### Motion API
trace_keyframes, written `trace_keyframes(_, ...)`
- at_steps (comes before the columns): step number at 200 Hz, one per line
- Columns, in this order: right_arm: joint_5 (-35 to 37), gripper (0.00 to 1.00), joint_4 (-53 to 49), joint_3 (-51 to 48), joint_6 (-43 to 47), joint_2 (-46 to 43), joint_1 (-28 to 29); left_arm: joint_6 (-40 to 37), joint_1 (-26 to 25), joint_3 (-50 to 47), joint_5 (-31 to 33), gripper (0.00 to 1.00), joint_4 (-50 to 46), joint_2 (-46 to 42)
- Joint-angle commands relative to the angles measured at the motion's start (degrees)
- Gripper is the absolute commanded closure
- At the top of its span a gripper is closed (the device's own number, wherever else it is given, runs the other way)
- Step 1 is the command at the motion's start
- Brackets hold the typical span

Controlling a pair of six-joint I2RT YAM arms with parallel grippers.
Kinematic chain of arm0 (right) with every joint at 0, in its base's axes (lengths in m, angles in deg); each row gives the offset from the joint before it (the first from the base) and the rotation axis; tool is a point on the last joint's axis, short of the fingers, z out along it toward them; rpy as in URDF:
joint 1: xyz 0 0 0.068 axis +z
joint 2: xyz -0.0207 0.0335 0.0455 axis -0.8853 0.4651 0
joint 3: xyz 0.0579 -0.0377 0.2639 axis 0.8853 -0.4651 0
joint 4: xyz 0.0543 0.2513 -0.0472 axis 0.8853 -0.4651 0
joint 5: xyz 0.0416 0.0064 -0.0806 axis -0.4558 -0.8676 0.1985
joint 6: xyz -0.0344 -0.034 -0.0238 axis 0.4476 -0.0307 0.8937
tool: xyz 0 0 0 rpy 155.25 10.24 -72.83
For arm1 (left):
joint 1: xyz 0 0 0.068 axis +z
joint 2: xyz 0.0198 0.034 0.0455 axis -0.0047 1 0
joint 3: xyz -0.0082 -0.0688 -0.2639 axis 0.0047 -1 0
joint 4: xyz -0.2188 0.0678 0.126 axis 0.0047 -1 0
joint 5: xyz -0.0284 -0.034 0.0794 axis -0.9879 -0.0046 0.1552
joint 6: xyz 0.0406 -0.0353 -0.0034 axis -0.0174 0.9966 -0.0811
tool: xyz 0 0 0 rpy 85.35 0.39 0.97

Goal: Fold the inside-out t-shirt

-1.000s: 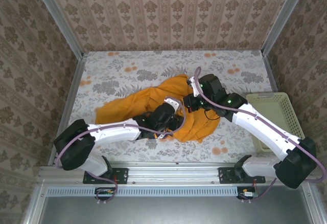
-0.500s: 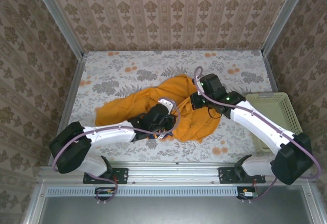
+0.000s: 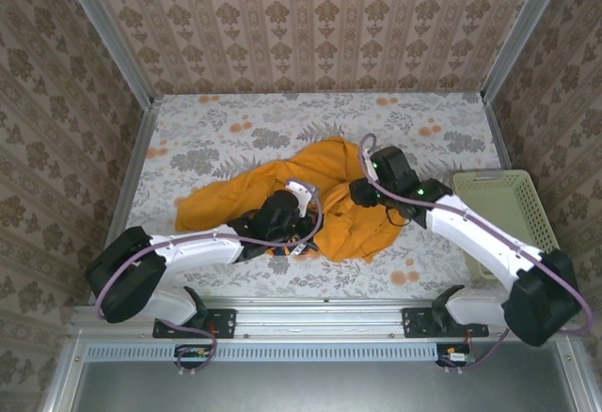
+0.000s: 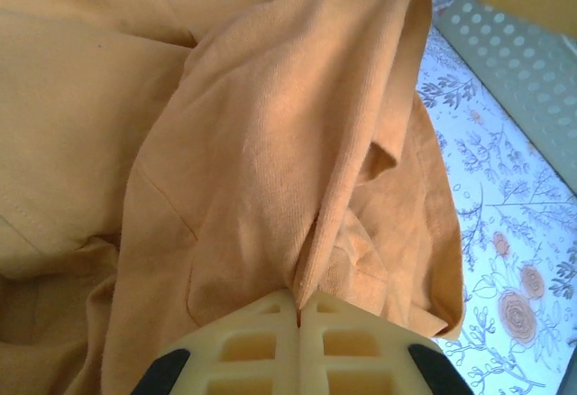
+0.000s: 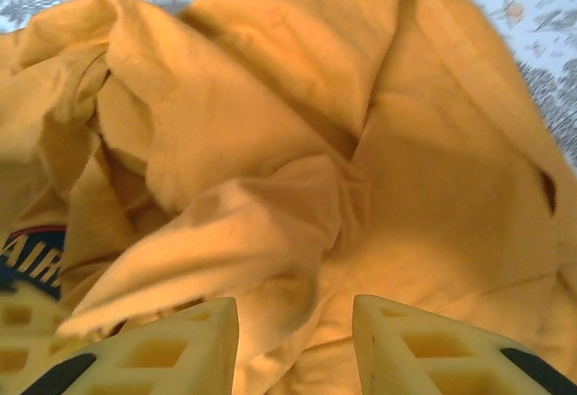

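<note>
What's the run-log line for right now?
left gripper: shut on t-shirt fold | right gripper: open over t-shirt | t-shirt: bunched, not yet folded | basket: right of t-shirt

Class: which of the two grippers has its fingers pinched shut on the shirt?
The left gripper: its fingers meet on a fold of the mustard-orange cotton t-shirt; the right gripper has its fingers apart.

Floral table (image 3: 235, 120) under t-shirt (image 3: 324, 163), basket (image 3: 489, 179)

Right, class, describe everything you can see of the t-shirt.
The t-shirt is mustard-orange, soft knit cotton by its look, lying crumpled in folds on the floral table. A dark patch with pale lettering shows. The left end effector pinches a raised fold; the right end effector stands open over the cloth.
</note>
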Motion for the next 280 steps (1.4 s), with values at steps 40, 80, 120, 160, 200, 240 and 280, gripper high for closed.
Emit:
trace_keyframes(40,-2.2,0.45,12.6,-12.9,-14.9,-4.9,5.0,1.6,0.5,0.6,-2.7,1.00,2.0,1.0)
trace_keyframes(80,3.5,0.43,13.9,-10.1,-15.0,3.3,4.9,1.8,0.5,1.0,-3.1,1.00,2.0,1.2)
trace_keyframes(120,8.6,0.63,8.7,-4.3,-11.9,8.3,4.8,1.8,0.6,0.7,-2.3,1.00,1.5,0.4)
trace_keyframes(160,11.0,0.96,-0.7,-3.5,-6.6,0.6,5.2,3.3,3.6,0.4,-0.4,1.00,-1.6,-0.6)
trace_keyframes(200,6.4,1.00,-12.3,-0.5,-2.3,-7.3,5.1,0.4,6.7,0.5,-3.0,0.98,-3.9,-1.1)
trace_keyframes(240,5.8,1.00,-22.1,4.9,-1.8,-7.9,4.7,-3.9,4.0,3.1,-2.8,0.93,-9.2,-0.8)
trace_keyframes(280,6.2,1.00,-30.4,10.6,1.6,-4.2,4.5,-7.5,1.2,6.5,2.1,0.87,-15.7,1.1)
